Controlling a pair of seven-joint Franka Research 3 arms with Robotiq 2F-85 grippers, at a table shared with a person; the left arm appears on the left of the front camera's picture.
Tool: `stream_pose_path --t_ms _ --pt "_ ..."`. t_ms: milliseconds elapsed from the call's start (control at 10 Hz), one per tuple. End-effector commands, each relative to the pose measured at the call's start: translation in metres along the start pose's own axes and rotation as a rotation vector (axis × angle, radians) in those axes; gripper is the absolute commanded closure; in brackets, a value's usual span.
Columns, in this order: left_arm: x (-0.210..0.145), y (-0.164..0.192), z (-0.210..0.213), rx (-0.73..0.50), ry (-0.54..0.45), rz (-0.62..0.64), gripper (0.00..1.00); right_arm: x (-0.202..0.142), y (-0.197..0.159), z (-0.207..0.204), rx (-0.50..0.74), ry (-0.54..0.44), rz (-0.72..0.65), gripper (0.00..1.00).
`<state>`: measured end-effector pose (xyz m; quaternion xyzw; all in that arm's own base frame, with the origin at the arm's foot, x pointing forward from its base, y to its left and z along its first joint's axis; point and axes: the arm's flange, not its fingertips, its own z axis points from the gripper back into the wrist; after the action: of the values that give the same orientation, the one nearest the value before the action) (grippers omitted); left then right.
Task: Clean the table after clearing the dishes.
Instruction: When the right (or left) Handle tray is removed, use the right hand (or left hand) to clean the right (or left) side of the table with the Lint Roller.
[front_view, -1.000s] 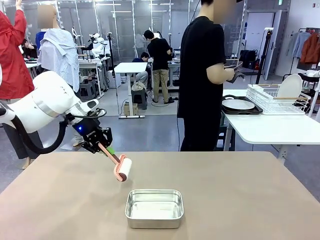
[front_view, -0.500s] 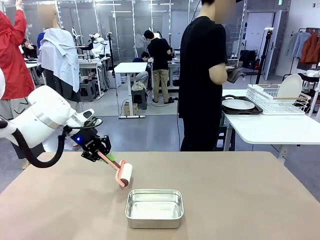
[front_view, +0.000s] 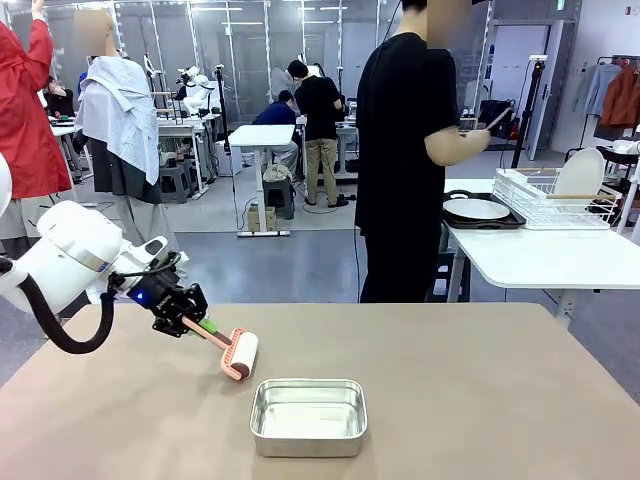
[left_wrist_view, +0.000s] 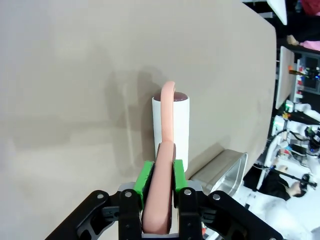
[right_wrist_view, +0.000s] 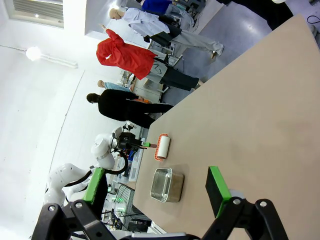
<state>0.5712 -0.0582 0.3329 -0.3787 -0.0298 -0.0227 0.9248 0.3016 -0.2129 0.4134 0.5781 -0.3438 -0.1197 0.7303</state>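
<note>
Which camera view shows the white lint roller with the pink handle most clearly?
The left wrist view: the white lint roller with the pink handle fills the centre, handle clamped in the left end effector. The front view shows it smaller, side-on; the right wrist view shows it tiny and far off.

The table (front_view: 480, 380) carries a steel pan (front_view: 308, 416) and the left gripper holds a roller (front_view: 241, 354).

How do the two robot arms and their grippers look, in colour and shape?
The left arm is glossy white with rounded joints and a black cable looping beneath. Its gripper is black with green pads and a blue light. The right gripper is black, with green pads.
</note>
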Motion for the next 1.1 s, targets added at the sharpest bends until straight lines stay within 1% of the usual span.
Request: stream_pose_path --t_ms 0,200,400,500,700,900,1000 --pt "0.01 0.038 0.0 -0.015 0.037 -0.025 0.78 -0.001 0.002 0.001 0.008 0.005 0.008 0.0" --pt "0.017 0.068 0.013 -0.024 0.095 -0.032 0.78 -0.001 0.002 0.001 0.008 0.005 0.008 0.0" --pt "0.017 0.098 0.035 -0.014 0.086 -0.011 0.78 -0.001 0.002 0.001 0.008 0.005 0.008 0.0" --pt "0.013 0.111 0.048 -0.035 0.085 -0.031 0.78 -0.001 0.002 0.001 0.008 0.005 0.008 0.0" --pt "0.004 0.131 0.076 0.032 0.083 0.006 0.78 -0.001 0.002 0.001 0.008 0.005 0.008 0.0" --pt "-0.004 0.146 0.104 0.085 0.051 0.043 0.78 -0.001 0.002 0.001 0.008 0.005 0.008 0.0" --pt "-0.01 0.154 0.122 0.137 0.035 0.07 0.78 -0.001 0.002 0.001 0.008 0.005 0.008 0.0"
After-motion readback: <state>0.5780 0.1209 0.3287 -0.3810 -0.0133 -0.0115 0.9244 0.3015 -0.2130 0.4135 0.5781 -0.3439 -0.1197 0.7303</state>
